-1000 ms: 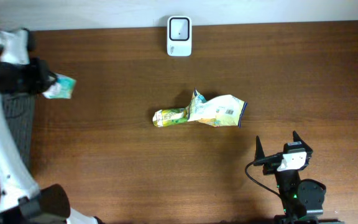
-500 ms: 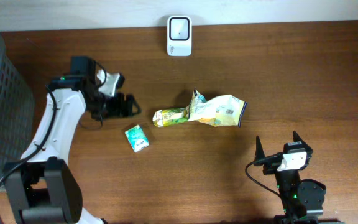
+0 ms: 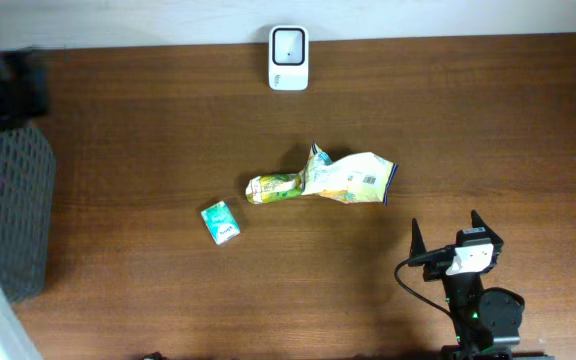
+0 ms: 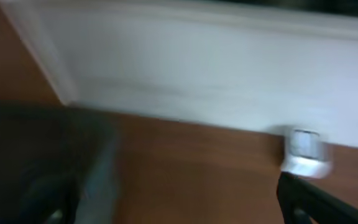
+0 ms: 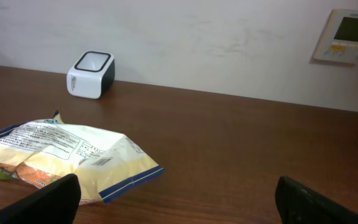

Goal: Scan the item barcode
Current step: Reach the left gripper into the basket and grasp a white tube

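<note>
A white barcode scanner (image 3: 288, 58) stands at the table's far edge, also seen in the right wrist view (image 5: 91, 74) and blurred in the left wrist view (image 4: 306, 150). A crumpled yellow snack bag (image 3: 346, 177) lies mid-table, its barcode facing up (image 5: 101, 162), with a green-yellow packet (image 3: 273, 187) against its left end. A small green packet (image 3: 220, 222) lies alone further left. My left gripper (image 4: 179, 214) is open and empty, blurred at the far left. My right gripper (image 3: 448, 243) is open near the front edge, right of the bag.
A dark mesh basket (image 3: 18, 210) sits at the left table edge under my left arm (image 3: 8, 95). A white wall runs behind the table, with a wall control panel (image 5: 350, 34) on it at the right.
The left gripper opened and let go of the small green packet, which now lies on the table. The left arm has swung back to the far left. The right arm has not moved.
</note>
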`<state>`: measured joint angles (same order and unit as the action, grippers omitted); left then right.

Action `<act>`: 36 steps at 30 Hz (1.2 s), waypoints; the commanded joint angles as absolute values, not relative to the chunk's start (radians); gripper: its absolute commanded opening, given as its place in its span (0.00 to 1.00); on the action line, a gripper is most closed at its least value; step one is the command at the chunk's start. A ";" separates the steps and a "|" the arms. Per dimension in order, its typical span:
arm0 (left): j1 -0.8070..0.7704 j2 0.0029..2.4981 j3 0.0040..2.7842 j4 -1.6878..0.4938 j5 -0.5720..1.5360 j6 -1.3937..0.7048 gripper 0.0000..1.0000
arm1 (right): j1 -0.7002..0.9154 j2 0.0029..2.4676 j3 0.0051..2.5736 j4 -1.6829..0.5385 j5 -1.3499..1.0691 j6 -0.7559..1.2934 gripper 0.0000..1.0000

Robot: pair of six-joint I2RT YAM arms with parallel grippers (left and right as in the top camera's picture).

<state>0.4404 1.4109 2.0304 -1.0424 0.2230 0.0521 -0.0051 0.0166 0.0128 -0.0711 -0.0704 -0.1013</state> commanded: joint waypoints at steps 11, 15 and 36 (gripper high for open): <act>0.854 1.661 1.974 -1.146 -0.082 0.031 0.98 | -0.007 0.013 0.006 -0.072 -0.075 -0.097 0.99; 0.854 1.761 1.919 -1.087 -0.169 0.035 0.97 | -0.007 0.013 0.006 -0.072 -0.075 -0.097 0.99; 0.890 2.133 1.585 -0.559 -0.284 0.339 0.90 | -0.007 0.013 0.006 -0.072 -0.075 -0.097 0.99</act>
